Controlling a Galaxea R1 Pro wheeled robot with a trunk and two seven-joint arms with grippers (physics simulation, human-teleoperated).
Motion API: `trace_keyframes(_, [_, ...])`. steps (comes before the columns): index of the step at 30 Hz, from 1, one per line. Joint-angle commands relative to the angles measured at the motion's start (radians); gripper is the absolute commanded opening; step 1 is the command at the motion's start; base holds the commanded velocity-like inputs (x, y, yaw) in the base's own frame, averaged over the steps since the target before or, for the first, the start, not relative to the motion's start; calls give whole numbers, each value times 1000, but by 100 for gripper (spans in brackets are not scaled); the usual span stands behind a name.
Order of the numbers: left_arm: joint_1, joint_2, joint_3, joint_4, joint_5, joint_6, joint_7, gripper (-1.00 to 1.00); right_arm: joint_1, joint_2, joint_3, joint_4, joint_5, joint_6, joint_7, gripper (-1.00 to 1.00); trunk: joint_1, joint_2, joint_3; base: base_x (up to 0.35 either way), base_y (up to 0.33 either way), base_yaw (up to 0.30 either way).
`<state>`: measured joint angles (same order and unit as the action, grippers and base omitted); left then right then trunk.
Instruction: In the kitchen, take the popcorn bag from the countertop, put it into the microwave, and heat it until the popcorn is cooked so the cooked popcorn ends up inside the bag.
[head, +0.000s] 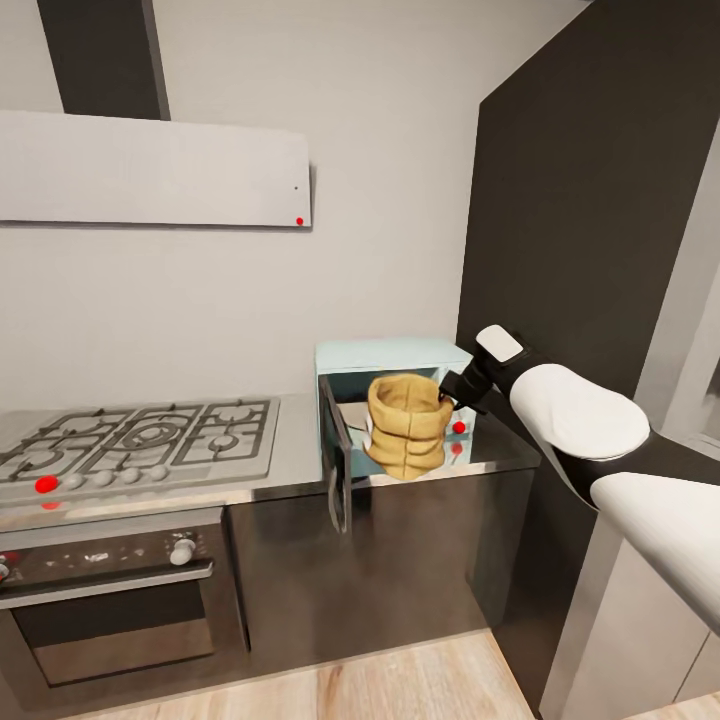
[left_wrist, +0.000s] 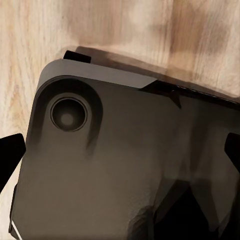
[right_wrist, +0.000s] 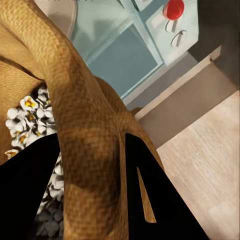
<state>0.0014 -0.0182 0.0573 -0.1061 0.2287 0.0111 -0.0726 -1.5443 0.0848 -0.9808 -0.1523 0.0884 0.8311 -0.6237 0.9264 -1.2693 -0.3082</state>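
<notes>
**Popcorn bag held at the microwave's open mouth**

My right pincer (head: 452, 388) is closed on the rim of the popcorn bag (head: 406, 425). In my right wrist view the two black fingers (right_wrist: 150, 200) straddle the bag's tan woven wall, one inside and one outside, pinching it between them. Inside the bag I can see the popcorn (right_wrist: 27, 117), a heap of small white puffed pieces with yellowish centres.

From my head view the bag stands upright in front of the pale blue microwave (head: 392, 356), at its opening. The microwave's dark door (head: 337, 465) is swung wide open towards me, edge-on, hanging out past the front of the desk (head: 290, 455). Whether the bag rests on the microwave's floor or hangs just off it, I cannot tell. A red knob (head: 459, 427) shows on the microwave's panel just beside the bag, under my right wrist.

The microwave sits at the right end of the steel desk, against a tall dark cabinet (head: 590, 200). The gas hob (head: 140, 440) lies well to the left, with an oven (head: 110, 590) below it and a flat white hood (head: 150, 170) on the pale wall above.

My left wrist view looks down at my dark base (left_wrist: 125, 170) over the wooden floor (left_wrist: 125, 30). The left pincer's black fingertips (left_wrist: 10, 155) show at opposite edges of that view, wide apart, with nothing between them.
</notes>
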Motion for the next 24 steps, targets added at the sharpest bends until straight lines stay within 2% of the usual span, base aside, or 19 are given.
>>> trace_keyframes(1, [0,0,6,-2,4,1,-4,100,-1,1,-9,-3,9,5,-2,-100,0,-1,-1,0,0,0])
trace_keyframes(5, [0,-1,6,-2,4,1,-4,100,-1,2,-9,-3,8,-2,-2,-100,0,-1,-1,54,0,0])
trace_keyframes(12, [0,0,6,-1,4,1,-4,100,0,3,-8,-2,11,-5,-3,-100,0,-1,-1,264,0,0])
trace_keyframes(24, [0,0,6,-1,4,2,-6,100,-1,1,-7,-1,10,6,-4,-100,0,-1,-1,89,0,0])
